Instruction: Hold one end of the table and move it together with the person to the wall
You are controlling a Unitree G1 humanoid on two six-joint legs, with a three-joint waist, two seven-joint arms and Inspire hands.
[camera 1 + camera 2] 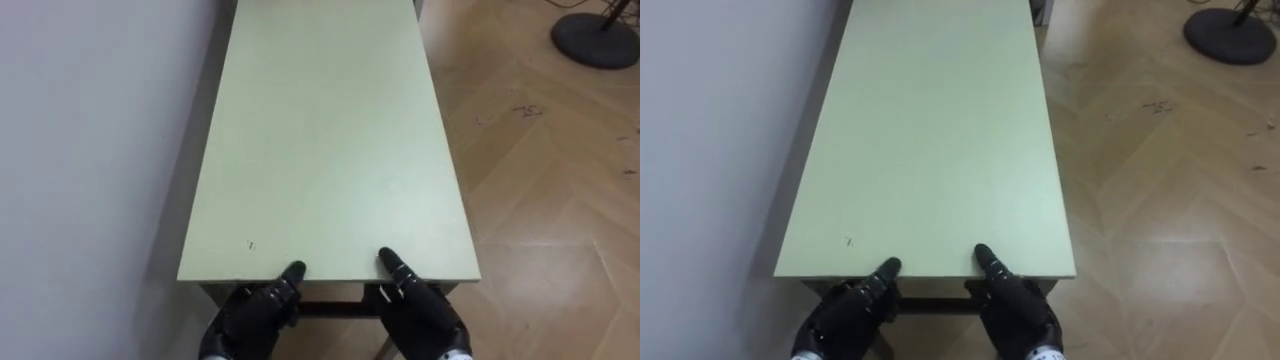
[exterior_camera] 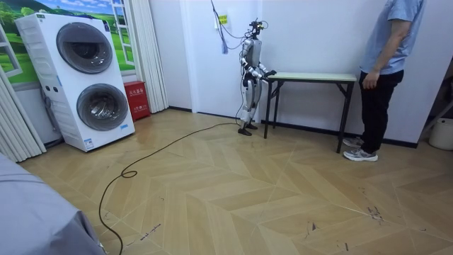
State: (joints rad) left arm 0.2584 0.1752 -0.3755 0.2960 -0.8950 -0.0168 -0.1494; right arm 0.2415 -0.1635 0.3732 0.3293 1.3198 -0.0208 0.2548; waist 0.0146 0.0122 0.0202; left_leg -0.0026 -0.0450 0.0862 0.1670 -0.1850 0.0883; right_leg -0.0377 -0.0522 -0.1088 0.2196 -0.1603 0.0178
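A pale green rectangular table with dark metal legs stands lengthwise against a white wall on a wooden herringbone floor, with the humanoid robot at one short end and a person in a blue shirt and dark trousers at the other. The robot's black left hand and black right hand clasp the near edge side by side. Each thumb lies flat on the tabletop, and the rest of each hand is tucked beneath the edge. In the room view all the table legs appear to rest on the floor, so the step in hand looks like taking hold before the lift. The person's hand hangs near the far end, but whether it holds the table cannot be told. The next move would call for both ends rising together and level, then easing the table away from the wall, clear of the dark round stand base on the robot's right.
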